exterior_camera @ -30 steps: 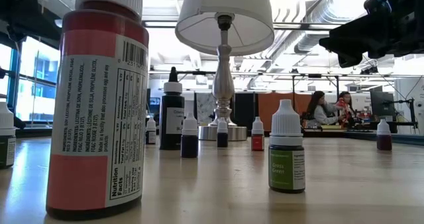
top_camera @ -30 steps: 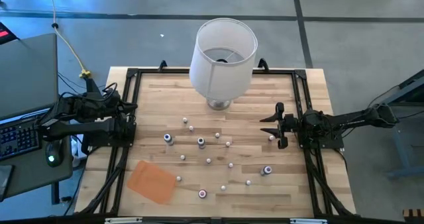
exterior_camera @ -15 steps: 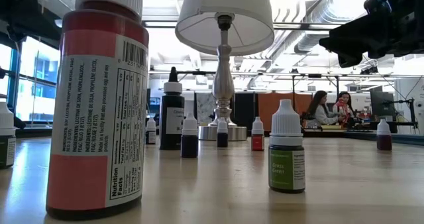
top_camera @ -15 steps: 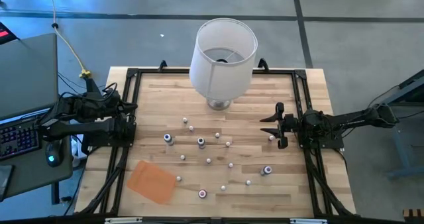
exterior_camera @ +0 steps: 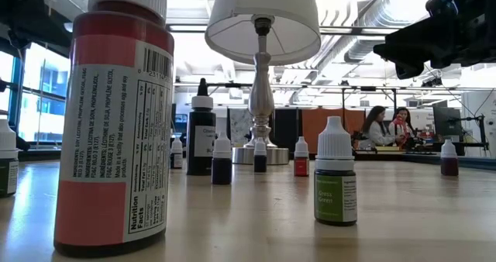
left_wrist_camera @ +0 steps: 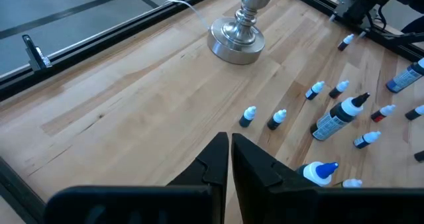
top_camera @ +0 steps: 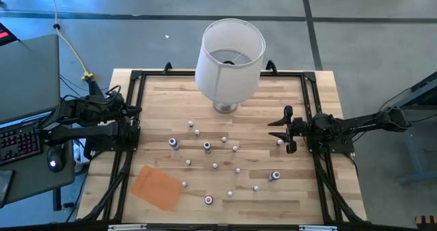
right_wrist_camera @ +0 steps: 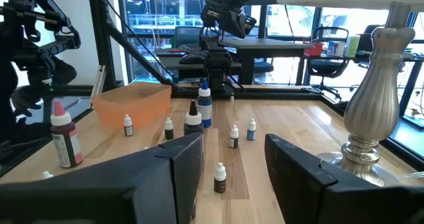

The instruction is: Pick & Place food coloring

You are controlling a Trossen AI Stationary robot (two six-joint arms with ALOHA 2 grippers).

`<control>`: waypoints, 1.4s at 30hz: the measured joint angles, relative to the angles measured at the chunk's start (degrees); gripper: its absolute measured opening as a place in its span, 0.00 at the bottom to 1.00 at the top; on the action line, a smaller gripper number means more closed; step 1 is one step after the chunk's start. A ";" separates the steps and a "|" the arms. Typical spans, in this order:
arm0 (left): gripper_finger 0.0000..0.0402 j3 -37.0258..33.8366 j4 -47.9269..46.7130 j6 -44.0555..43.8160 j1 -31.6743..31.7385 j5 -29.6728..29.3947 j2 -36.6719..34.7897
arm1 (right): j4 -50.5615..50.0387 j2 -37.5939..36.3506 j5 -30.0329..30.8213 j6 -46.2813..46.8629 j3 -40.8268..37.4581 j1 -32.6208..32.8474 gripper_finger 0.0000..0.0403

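Right gripper [top_camera: 287, 129]: fingers apart, empty, hovering at table's right edge.
Nearest bottle [top_camera: 279, 142]: just beside it, possibly untouched.
Left gripper [left_wrist_camera: 229, 144]: fingers pressed together, parked left.

From above, the surface [top_camera: 164, 94] carries about fourteen small food coloring bottles [top_camera: 207, 147], though the tiniest are hard to separate, so the count is approximate. Three of them are larger, with darker tops, and one red-topped bottle [top_camera: 209, 199] stands nearest the front edge. There is one lamp [top_camera: 229, 57], one orange tray [top_camera: 156, 186], and two arms, each with one tool.
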 joint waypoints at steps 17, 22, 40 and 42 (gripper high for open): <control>0.05 0.00 0.01 0.00 0.00 -0.01 0.01 | -0.01 -0.01 0.00 -0.01 0.02 0.00 0.39; 0.05 0.00 -0.01 0.00 0.00 -0.01 0.00 | -0.01 0.00 0.00 -0.01 0.02 0.00 0.40; 0.05 0.00 -0.69 0.51 -0.01 1.11 -0.02 | 0.01 0.00 0.00 -1.84 0.01 0.00 0.40; 0.05 0.00 -1.06 0.49 -0.01 1.17 0.01 | 0.00 -0.02 0.00 -4.21 0.00 0.00 0.40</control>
